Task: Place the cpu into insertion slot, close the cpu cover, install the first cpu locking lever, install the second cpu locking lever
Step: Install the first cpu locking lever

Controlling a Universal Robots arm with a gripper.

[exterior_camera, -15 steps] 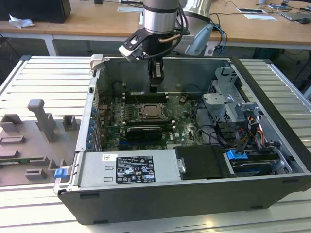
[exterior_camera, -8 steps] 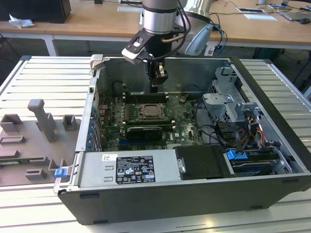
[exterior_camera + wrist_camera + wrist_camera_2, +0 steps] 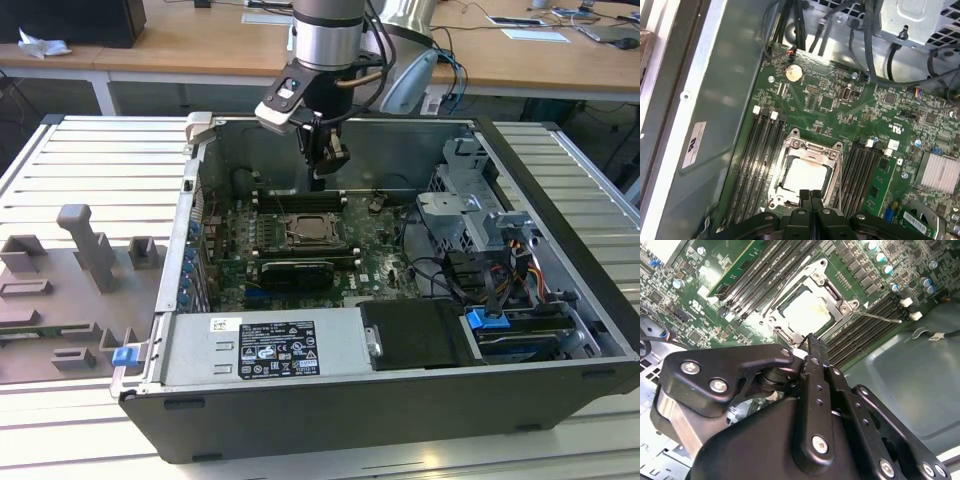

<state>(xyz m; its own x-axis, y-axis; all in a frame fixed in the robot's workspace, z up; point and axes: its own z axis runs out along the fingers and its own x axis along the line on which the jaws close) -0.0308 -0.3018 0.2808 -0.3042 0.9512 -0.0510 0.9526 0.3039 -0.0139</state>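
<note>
Cpu (image 3: 805, 176) sits in the insertion slot (image 3: 292, 232), with the cpu cover (image 3: 812, 146) lying flat around its pale top. End effector (image 3: 810, 194) is pinched narrow, holding nothing, tips near one edge of the slot. One locking lever (image 3: 875, 316) sticks out loose beside the memory slots (image 3: 860, 335). Likely the lever step: press with closed tips, sweeping it down and sideways under its hook without scraping the cover.
</note>
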